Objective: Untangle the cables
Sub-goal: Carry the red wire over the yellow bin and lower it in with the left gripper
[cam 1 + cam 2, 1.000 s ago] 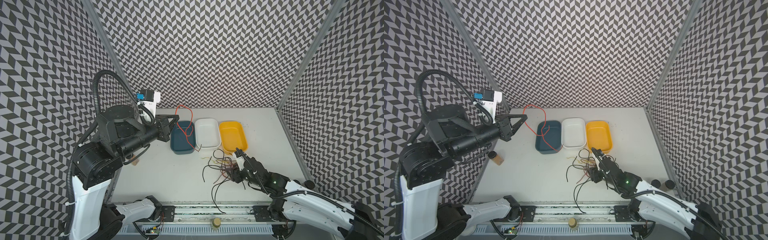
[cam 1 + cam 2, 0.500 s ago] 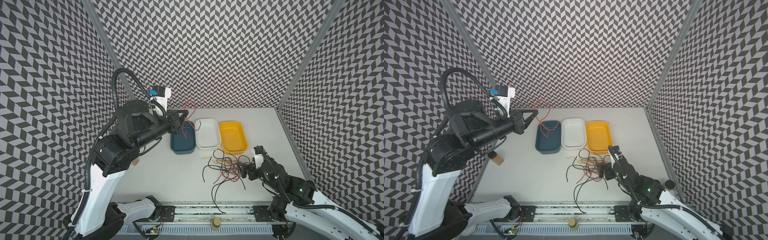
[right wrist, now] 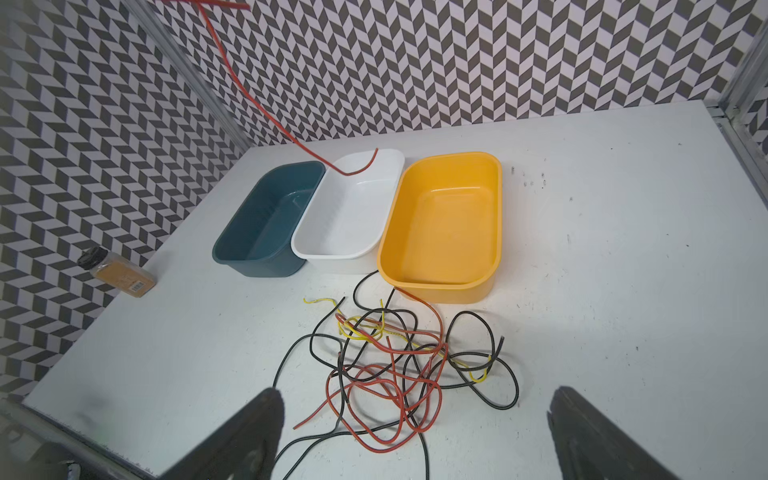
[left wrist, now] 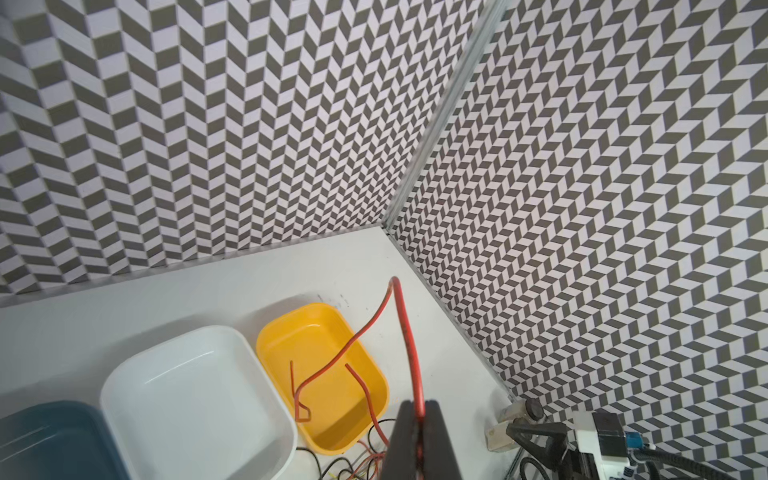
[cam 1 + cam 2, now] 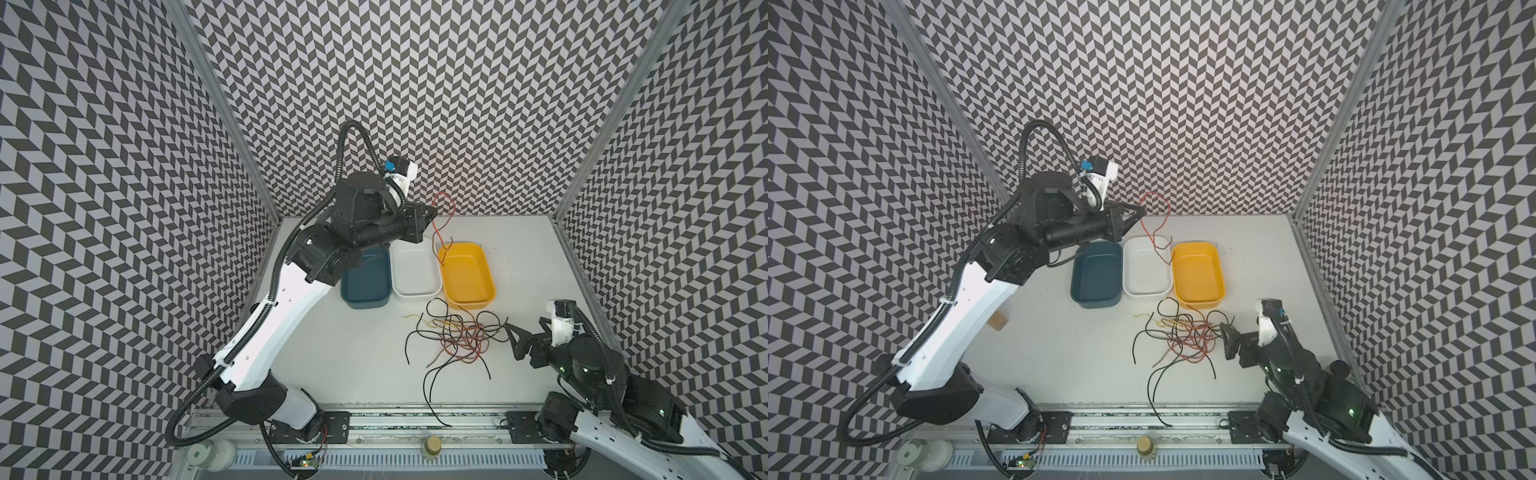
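Chevron walls around a white worktop (image 5: pixel 353 353). Both top views: left claw (image 5: pixel 432 212) up high, clenched on an orange-red cable (image 5: pixel 433 224) dangling over the white plastic tray (image 5: pixel 415 274) and yellow plastic tray (image 5: pixel 469 282); tangled black, red and yellow cables (image 5: pixel 457 340) lie before the trays. Left wrist view shows that pinch close up. Right wrist view: right claw (image 3: pixel 413 395) spread wide, empty, just beside the tangle, plus a brown spice jar (image 3: pixel 116 274) by the wall.

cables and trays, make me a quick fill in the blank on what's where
The cable clamped in the left pincer is ____.
The right pincer stands ____ beside the tangle.
The middle tray, between the blue tray and the yellow tray, is ____.
Missing: red; open; white
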{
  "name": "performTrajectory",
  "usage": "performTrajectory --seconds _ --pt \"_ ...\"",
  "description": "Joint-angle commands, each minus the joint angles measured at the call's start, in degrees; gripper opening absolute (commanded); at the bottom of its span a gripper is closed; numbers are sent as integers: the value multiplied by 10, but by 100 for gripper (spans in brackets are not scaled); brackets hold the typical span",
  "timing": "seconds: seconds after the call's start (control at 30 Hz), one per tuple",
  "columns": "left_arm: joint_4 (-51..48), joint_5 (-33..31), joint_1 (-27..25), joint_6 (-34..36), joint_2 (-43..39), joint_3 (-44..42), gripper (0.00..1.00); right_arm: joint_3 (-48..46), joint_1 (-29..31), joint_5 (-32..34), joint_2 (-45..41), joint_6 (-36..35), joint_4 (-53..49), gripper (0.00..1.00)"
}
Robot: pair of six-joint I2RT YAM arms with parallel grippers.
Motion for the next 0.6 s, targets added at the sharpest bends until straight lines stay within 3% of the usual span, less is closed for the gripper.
performTrajectory --seconds 0.0,0.43,0.57 --pt "44 23 -11 9 32 29 0 20 -2 20 -21 -2 -27 99" --pt "104 39 -14 -11 199 17 0 7 -1 -14 -46 -18 -8 99" --pt "109 11 -8 -8 254 21 0 3 -1 -23 -50 -24 0 99"
